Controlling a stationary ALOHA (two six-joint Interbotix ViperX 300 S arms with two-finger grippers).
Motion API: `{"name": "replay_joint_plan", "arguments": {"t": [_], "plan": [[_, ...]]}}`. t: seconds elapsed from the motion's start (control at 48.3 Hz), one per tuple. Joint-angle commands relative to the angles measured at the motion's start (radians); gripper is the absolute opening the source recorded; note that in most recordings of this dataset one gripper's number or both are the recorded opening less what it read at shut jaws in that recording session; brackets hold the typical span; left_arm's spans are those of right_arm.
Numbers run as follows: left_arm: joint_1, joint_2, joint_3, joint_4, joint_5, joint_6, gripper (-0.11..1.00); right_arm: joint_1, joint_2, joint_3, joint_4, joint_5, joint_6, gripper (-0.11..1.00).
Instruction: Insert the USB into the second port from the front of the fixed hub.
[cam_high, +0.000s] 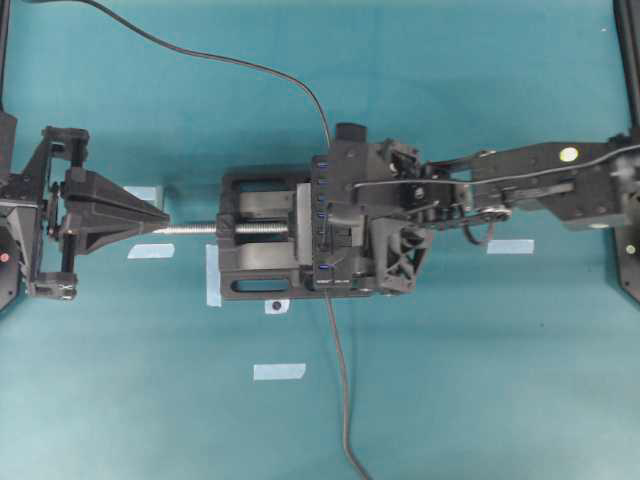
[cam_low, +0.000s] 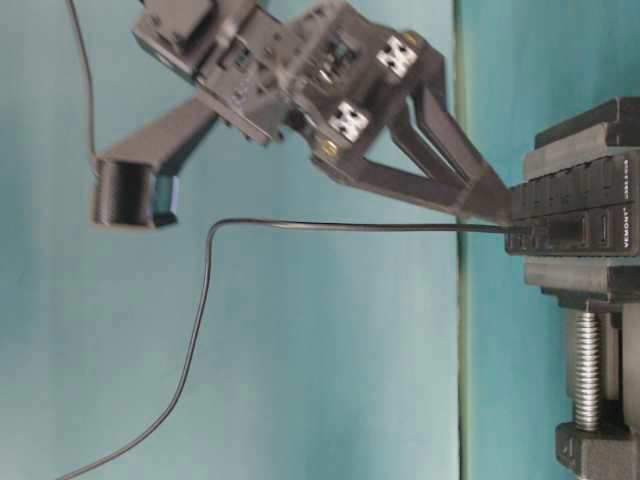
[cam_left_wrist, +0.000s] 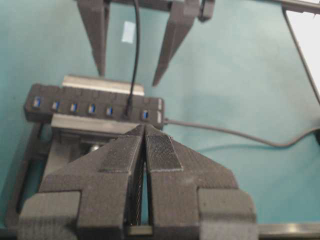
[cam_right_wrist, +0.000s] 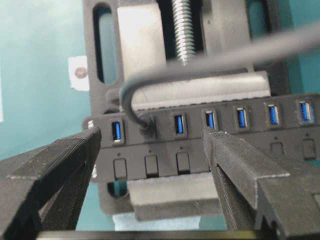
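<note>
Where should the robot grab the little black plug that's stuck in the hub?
Probably the short black stub of the USB right where it leaves the fixed hub, not the bendy cable. Come straight at the port face, one finger each side along the row: the neighbouring ports are empty, and the open right gripper straddles it that way.

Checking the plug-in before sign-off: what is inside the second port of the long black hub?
The small black USB plug sits in the second port of the long black hub, its thin cable curving away. The plug covers the port's blue insert, so seating depth is hidden.
</note>
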Motion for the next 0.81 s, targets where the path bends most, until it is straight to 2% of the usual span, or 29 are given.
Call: {"name": "replay_joint_plan", "arguments": {"t": [0.0, 0.787], "plan": [[-0.002, 0.0, -0.021, 0.003, -0.008, -0.002, 0.01, 0.002, -0.041, -0.008, 0.0, -0.003, 0.002, 0.86], [-0.002, 0.003, -0.026, 0.002, -0.008, -0.002, 0.01, 0.018, -0.067, 0.009, 0.0, -0.003, 0.002, 0.86]]}}
